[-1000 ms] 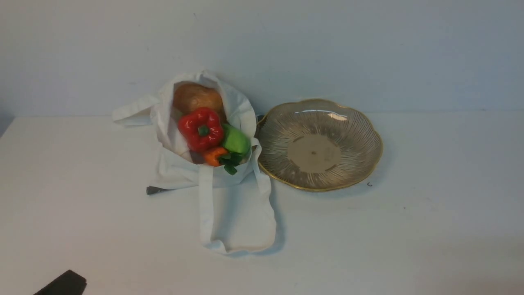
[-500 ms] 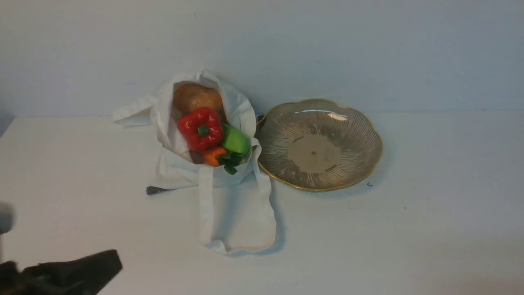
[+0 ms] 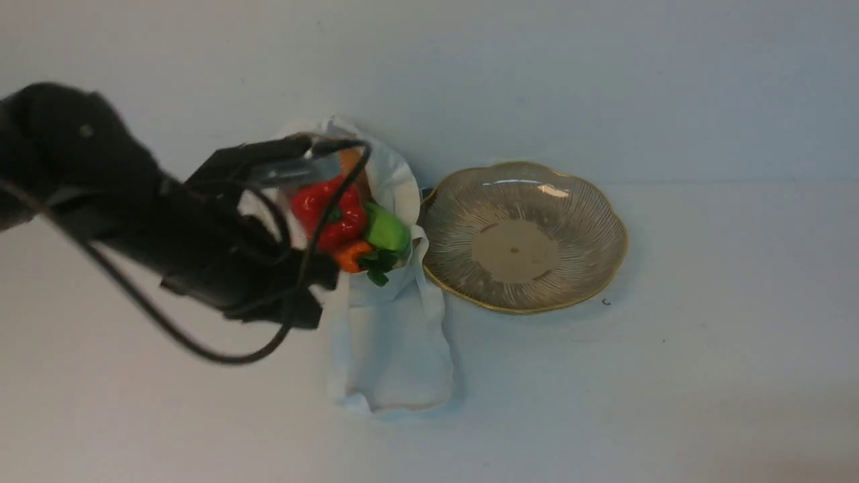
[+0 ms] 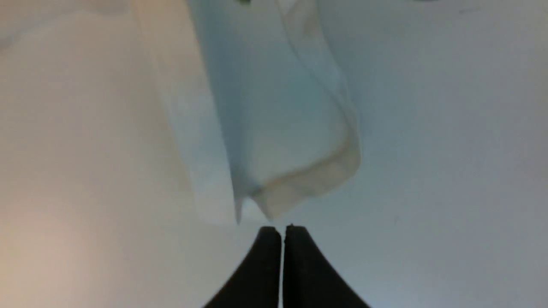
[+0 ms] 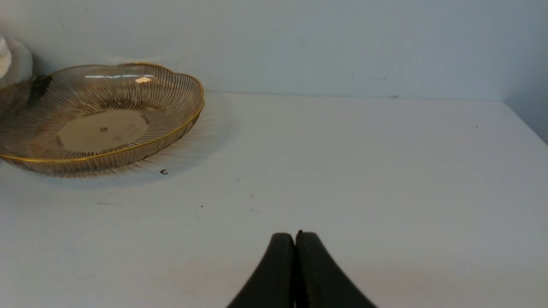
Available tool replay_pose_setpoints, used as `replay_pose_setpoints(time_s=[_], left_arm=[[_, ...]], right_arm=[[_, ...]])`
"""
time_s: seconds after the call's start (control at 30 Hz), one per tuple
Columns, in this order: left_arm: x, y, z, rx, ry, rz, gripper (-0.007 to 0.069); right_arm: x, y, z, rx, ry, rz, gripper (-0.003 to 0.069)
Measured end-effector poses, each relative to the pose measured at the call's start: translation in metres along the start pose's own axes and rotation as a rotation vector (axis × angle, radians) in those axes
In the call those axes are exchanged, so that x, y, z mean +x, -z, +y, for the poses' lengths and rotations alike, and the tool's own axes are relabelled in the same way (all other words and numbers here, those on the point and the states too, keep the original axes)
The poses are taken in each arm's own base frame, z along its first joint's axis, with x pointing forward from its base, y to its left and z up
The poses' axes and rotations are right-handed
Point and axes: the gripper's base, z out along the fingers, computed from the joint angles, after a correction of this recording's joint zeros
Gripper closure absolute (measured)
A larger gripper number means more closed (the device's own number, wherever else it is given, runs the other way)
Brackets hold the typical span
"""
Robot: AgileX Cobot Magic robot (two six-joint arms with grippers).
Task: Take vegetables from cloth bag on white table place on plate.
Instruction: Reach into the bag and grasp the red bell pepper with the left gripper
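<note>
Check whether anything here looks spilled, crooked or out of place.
Nothing spilled or damaged. Only a tiny dark curl lies on the white table close beside the plate; too small to identify.

glossy vegetables [image 3: 339, 218], cloth bag [image 3: 392, 355], matte table [image 3: 671, 369]

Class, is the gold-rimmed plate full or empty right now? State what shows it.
Empty. The plate shows bare ribbing and a bare flat centre; the vegetables sit in the cloth bag.

Front view wide, right wrist low, sharing plate [image 3: 517, 251]
</note>
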Motion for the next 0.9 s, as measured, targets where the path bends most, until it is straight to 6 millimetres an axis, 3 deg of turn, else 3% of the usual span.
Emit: replay_pose_setpoints(time_s=[0.2, 0.3, 0.43, 0.7, 0.8, 0.9], left_arm=[[-0.05, -0.01, -0.015, -0.204, -0.019, -0.064, 0.0615], [-0.068, -0.016, -0.019, -0.316, -0.007, -0.101, 0.0561], [-0.086, -0.023, -0.021, -0.411, 0.033, -0.171, 0.043], [-0.113, -0.044, -0.012, -0.503, 0.105, -0.298, 0.0077], [-0.114, -0.058, -0.009, -0.497, 0.112, -0.294, 0.0018], [-0.115, -0.071, -0.006, -0.487, 0.105, -0.295, 0.0017]], right_arm=[[0.0, 0.0, 0.0, 0.0, 0.0, 0.0, 0.0674], [0.0, 0.0, 0.0, 0.0, 0.0, 0.0, 0.0674], [0.0, 0.0, 0.0, 0.0, 0.0, 0.0, 0.0674], [0.0, 0.0, 0.0, 0.0, 0.0, 0.0, 0.0674], [0.0, 0.0, 0.0, 0.0, 0.0, 0.0, 0.0674], [0.0, 0.0, 0.0, 0.0, 0.0, 0.0, 0.0674]])
